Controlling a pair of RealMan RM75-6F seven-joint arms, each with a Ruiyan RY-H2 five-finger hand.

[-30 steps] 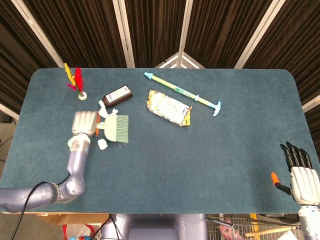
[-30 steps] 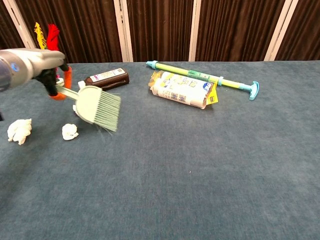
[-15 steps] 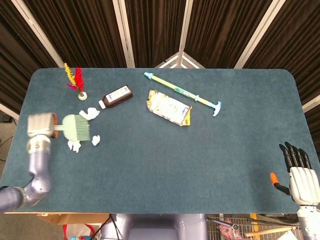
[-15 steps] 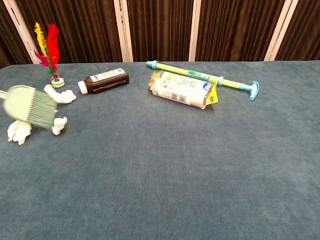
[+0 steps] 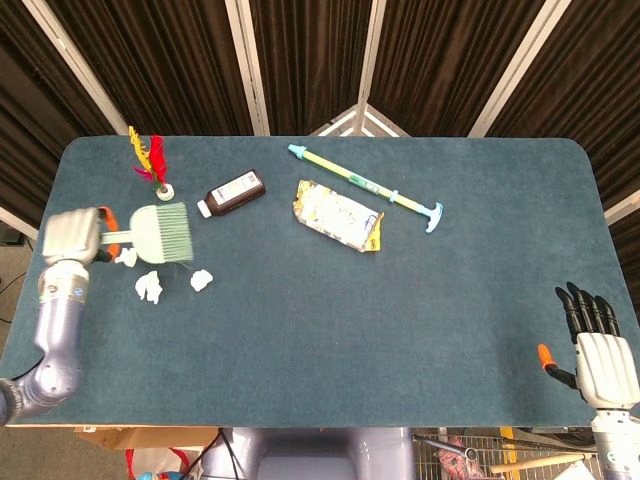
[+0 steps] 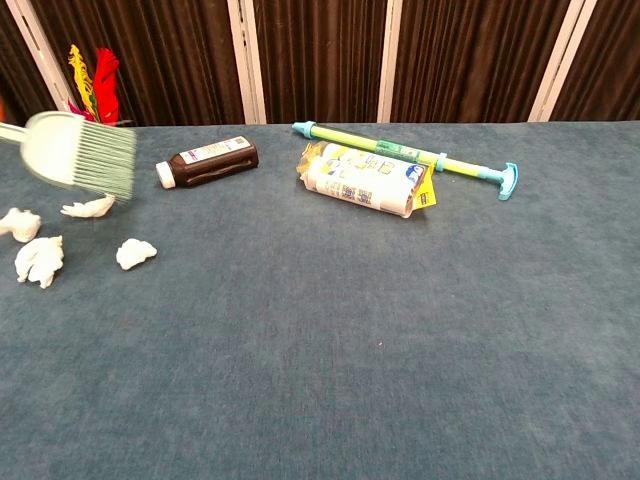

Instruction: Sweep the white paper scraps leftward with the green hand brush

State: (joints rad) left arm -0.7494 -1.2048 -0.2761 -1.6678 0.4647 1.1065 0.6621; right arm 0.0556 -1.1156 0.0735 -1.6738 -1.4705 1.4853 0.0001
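My left hand (image 5: 72,238) grips the handle of the green hand brush (image 5: 160,232) at the table's left edge. In the chest view the brush (image 6: 75,152) hangs blurred above the cloth, bristles pointing right and clear of the paper. Several white paper scraps lie below it, with a small one (image 5: 126,258) by the handle. In the chest view they show as three scraps and a flatter one (image 6: 90,207). My right hand (image 5: 598,350) rests open at the near right corner, holding nothing.
A brown bottle (image 5: 235,192) lies just right of the brush, and a feathered shuttlecock (image 5: 150,165) stands behind it. Mid-table lie a yellow-and-white packet (image 5: 338,215) and a long pale stick with a blue handle (image 5: 365,185). The blue table (image 5: 400,330) ends just left of my left hand.
My left hand swept the brush leftward across the table, pushing the scraps left, then lifted the brush off the cloth and a little toward the back. The right hand stayed put.
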